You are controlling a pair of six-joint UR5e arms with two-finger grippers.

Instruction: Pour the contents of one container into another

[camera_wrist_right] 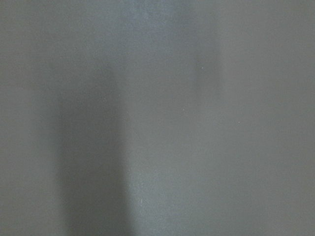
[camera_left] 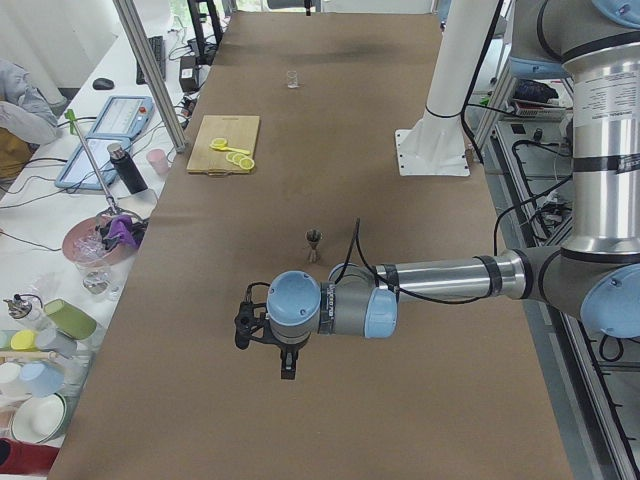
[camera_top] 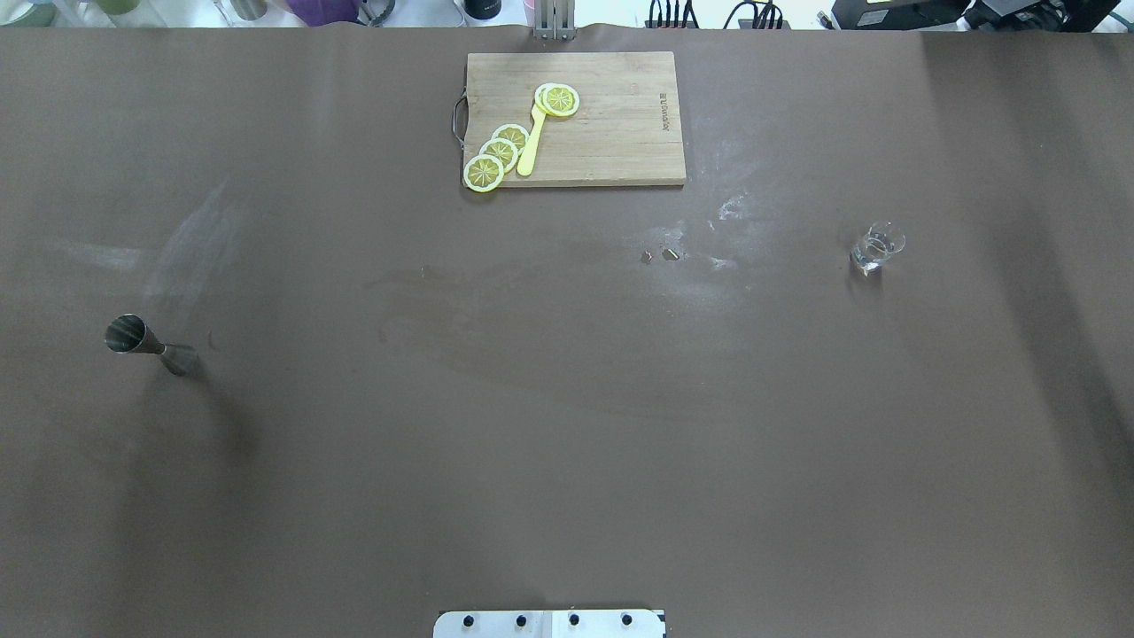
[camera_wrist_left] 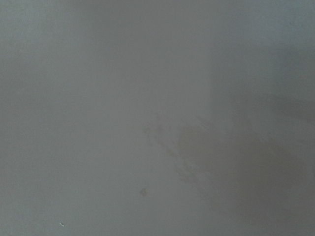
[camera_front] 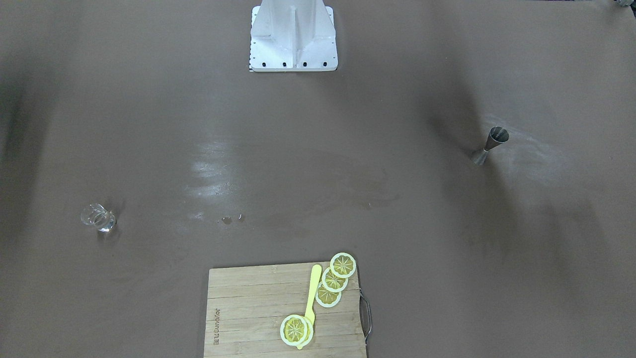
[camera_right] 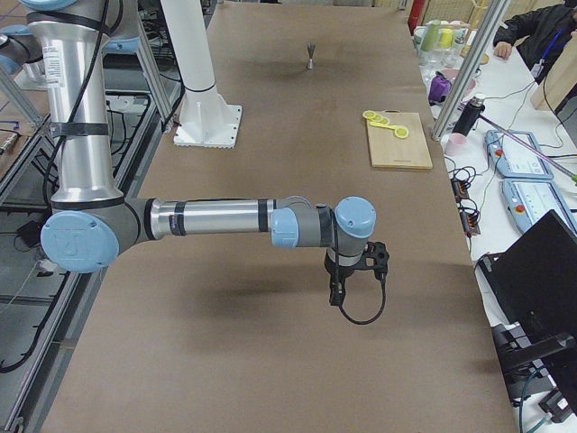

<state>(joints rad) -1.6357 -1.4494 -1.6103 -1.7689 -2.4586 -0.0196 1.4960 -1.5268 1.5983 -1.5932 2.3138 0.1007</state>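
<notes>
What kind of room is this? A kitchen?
Probably a robot lab, not a kitchen: the left arm and right arm reach over a brown table, with cables alongside.

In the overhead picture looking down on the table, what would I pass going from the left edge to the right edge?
grey metal jigger → wooden cutting board, at the table's far edge → clear glass cup

Left gripper, right gripper, both downward.
</notes>
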